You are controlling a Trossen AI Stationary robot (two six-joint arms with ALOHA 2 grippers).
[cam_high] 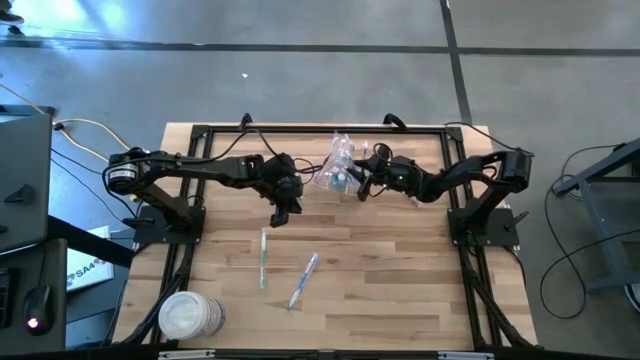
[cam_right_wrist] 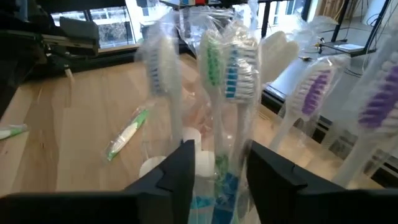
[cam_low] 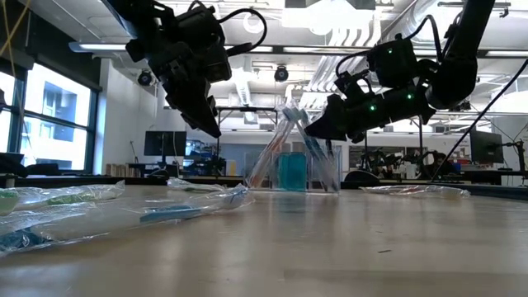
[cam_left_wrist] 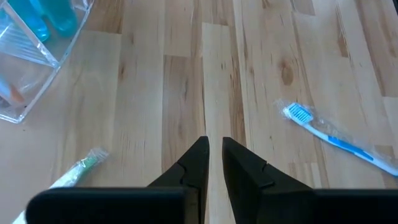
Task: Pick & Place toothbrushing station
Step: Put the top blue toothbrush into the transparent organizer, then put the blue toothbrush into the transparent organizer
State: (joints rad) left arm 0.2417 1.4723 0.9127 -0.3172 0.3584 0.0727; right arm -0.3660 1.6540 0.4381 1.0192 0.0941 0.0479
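A clear plastic cup [cam_high: 340,172] [cam_low: 293,172] stands at the table's far middle, with several wrapped toothbrushes [cam_right_wrist: 217,68] upright in it. My right gripper [cam_high: 358,188] [cam_right_wrist: 217,168] is at the cup's right side, open, with a finger on either side of two wrapped brushes. My left gripper [cam_high: 280,215] [cam_left_wrist: 216,152] hangs above bare wood to the left of the cup, fingers slightly open and nothing between them. A green toothbrush [cam_high: 263,258] [cam_left_wrist: 78,169] and a blue toothbrush [cam_high: 303,280] [cam_left_wrist: 336,140], both wrapped, lie flat on the table nearer the front. My right gripper comes almost level from the table's right, its fingers on either side of the wrapped brushes' handles [cam_right_wrist: 219,155] that stand in the cup. I cannot tell whether either finger [cam_right_wrist: 180,171] touches the wrapping.
A stack of white round discs [cam_high: 190,315] sits at the near left corner. Crumpled clear wrapping [cam_low: 49,202] lies at the left in the low view. The black frame rails [cam_high: 200,128] run along the table's far edge and sides. Bare wood shows at the near right.
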